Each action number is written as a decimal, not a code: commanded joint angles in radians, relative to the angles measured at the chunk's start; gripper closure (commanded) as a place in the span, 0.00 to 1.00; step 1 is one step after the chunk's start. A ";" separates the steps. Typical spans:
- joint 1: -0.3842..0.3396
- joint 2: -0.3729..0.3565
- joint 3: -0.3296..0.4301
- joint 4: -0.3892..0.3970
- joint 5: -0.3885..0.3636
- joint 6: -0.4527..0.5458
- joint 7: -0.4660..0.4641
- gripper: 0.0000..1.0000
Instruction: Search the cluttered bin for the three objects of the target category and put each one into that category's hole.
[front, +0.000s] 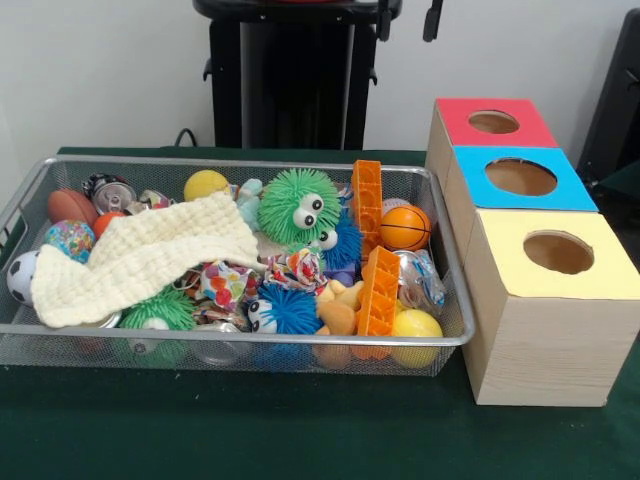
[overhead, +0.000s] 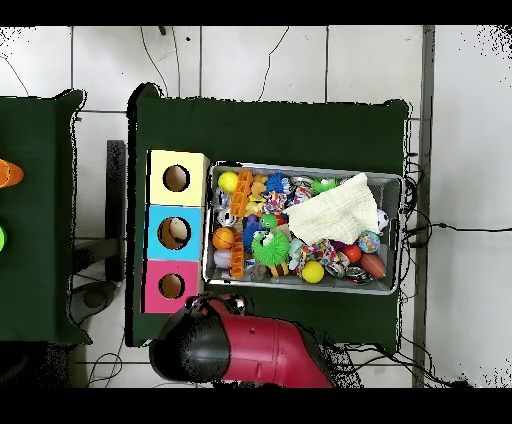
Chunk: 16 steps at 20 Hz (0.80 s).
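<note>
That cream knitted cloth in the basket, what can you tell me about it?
The cream cloth looks like a soft, chunky waffle-knit piece, loosely rumpled, not folded. It lies draped over the toys in the wire basket, slanting from near the green spiky ball down to the front rim beside the soccer ball. It hides whatever is underneath. Nothing grips it.

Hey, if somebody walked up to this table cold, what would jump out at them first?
Probably the green spiky ball with googly eyes, sitting high near the middle of the wire mesh bin, next to a cream knitted cloth draped over the toys. Beside the bin stand three wooden boxes in a row, the blue-topped box between a red-topped box and a yellow-topped box.
</note>
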 joint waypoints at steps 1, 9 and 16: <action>-0.031 0.056 0.087 -0.078 -0.061 -0.040 0.014 0.00; -0.052 0.095 0.106 -0.151 -0.091 -0.023 -0.021 0.00; -0.095 0.179 0.150 -0.217 -0.143 -0.086 -0.056 0.00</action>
